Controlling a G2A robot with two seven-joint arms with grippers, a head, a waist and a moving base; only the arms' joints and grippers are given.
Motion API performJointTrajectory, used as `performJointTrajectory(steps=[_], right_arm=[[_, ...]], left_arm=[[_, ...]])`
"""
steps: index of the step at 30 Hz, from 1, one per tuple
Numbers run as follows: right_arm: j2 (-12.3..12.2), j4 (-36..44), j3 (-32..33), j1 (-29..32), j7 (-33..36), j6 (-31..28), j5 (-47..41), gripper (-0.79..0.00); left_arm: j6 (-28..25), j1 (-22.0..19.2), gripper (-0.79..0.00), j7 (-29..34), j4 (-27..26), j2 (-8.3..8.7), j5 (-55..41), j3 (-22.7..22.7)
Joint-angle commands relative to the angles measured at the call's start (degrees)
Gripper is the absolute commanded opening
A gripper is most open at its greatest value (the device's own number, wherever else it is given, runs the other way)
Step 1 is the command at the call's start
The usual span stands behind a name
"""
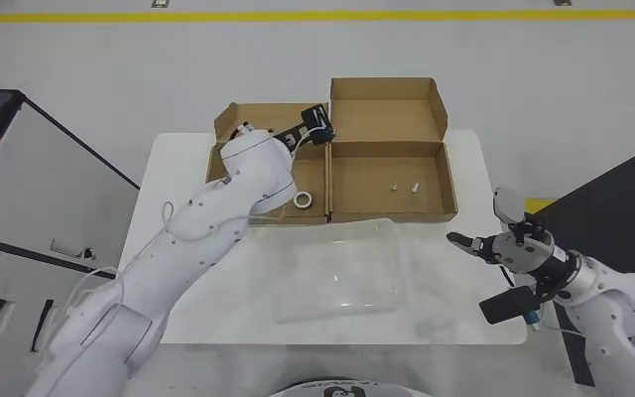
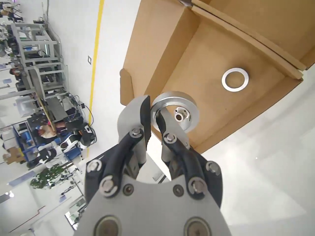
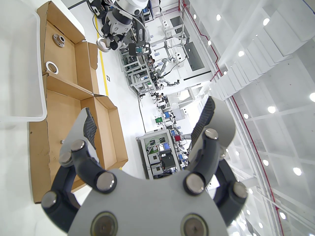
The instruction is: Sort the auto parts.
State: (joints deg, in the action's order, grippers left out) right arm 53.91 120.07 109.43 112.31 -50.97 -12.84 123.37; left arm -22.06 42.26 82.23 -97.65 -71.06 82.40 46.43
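The metal ring is held by its rim in the left gripper, above the cardboard box. It is judged rigid, smooth and slippery. The right gripper is spread wide.

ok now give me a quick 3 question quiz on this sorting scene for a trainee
1. True or false: the right hand is shut on a part.
2. The left hand grips: A) a round metal part, B) a cable, C) nothing.
3. Where does the flat ring lie?
Key: 1 false, it is open and empty. 2 A, pinched at the rim. 3 on the floor of the cardboard box below the left hand.
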Motion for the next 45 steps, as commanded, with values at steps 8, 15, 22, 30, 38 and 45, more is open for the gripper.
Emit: performJointTrajectory(steps=[8,15,22,30,38,45], right_arm=[[0.0,0.0,0.0,0.0,0.0,0.0,0.0,0.0],[0.0,0.0,0.0,0.0,0.0,0.0,0.0,0.0],[0.0,0.0,0.0,0.0,0.0,0.0,0.0,0.0],[0.0,0.0,0.0,0.0,0.0,0.0,0.0,0.0],[0.0,0.0,0.0,0.0,0.0,0.0,0.0,0.0],[0.0,0.0,0.0,0.0,0.0,0.0,0.0,0.0]], left_arm=[[-1.5,0.9,-0.785,-1.5,5.9,0.26,-2.9,-0.2],[-2.7,1.5,-0.785,-4.0,11.6,-0.59,-6.4,-2.0],[-3.1,0.5,-0.785,-7.4,18.0,-1.45,-7.6,-3.2],[-1.7,-1.7,-0.785,-11.4,24.5,-2.59,-6.3,-4.4],[0.4,-3.6,-0.785,-14.3,31.6,-3.78,-5.8,-5.0],[0.5,-4.3,-0.785,-15.4,34.9,-4.58,-7.0,-5.1]])
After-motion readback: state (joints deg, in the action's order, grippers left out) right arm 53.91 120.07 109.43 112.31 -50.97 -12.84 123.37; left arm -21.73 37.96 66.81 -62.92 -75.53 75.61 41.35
